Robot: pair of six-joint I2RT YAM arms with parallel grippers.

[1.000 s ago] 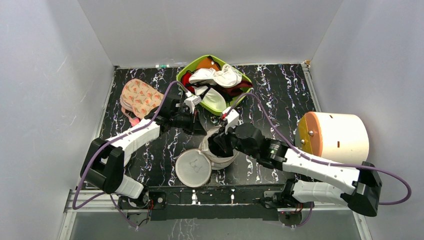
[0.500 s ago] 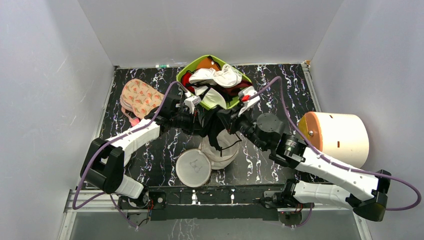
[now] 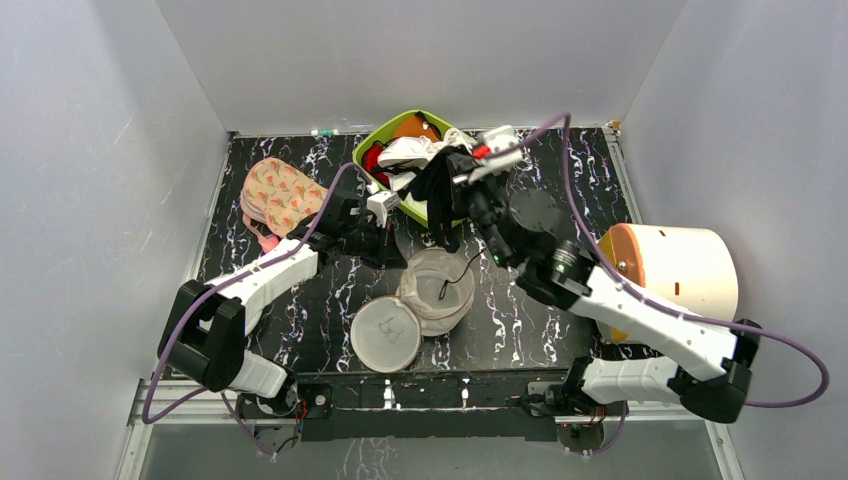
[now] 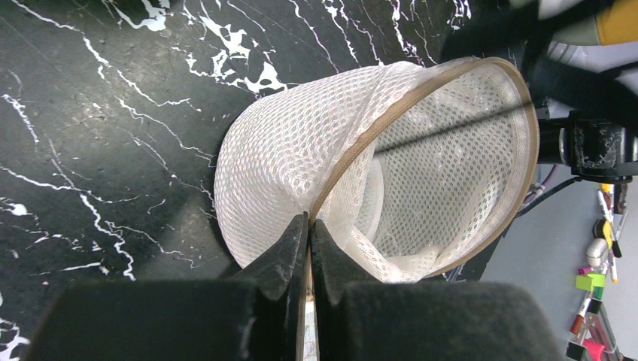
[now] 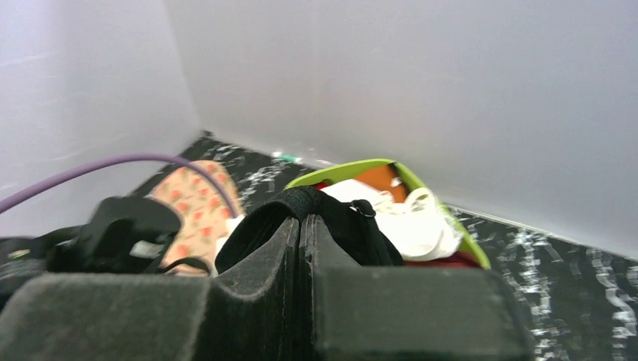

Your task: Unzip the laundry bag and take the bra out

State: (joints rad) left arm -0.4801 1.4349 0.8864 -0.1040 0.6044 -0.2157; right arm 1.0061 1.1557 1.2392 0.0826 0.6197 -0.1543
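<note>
The laundry bag (image 3: pixel 437 292) lies unzipped on the black marbled table, its cream mesh mouth gaping and its round lid (image 3: pixel 387 333) flopped toward the near edge. My left gripper (image 3: pixel 395 255) is shut on the bag's tan zip rim (image 4: pixel 342 169), fingertips (image 4: pixel 295 233) pinching the edge. My right gripper (image 3: pixel 462 172) is shut on the black bra (image 3: pixel 440 195), which hangs above the green basket's near edge. A thin black strap (image 3: pixel 447 285) still trails into the bag. In the right wrist view the bra (image 5: pixel 342 222) bunches over the shut gripper (image 5: pixel 301 219).
A green basket (image 3: pixel 371 150) heaped with white, red and orange garments stands at the back centre. A peach printed case (image 3: pixel 280 195) lies at the back left. A white cylinder with an orange face (image 3: pixel 670 272) sits on the right. Grey walls enclose the table.
My right gripper has lifted out of the bag and swung back toward the basket, drawing the black bra out with it. The left gripper has kept its hold on the rim.
</note>
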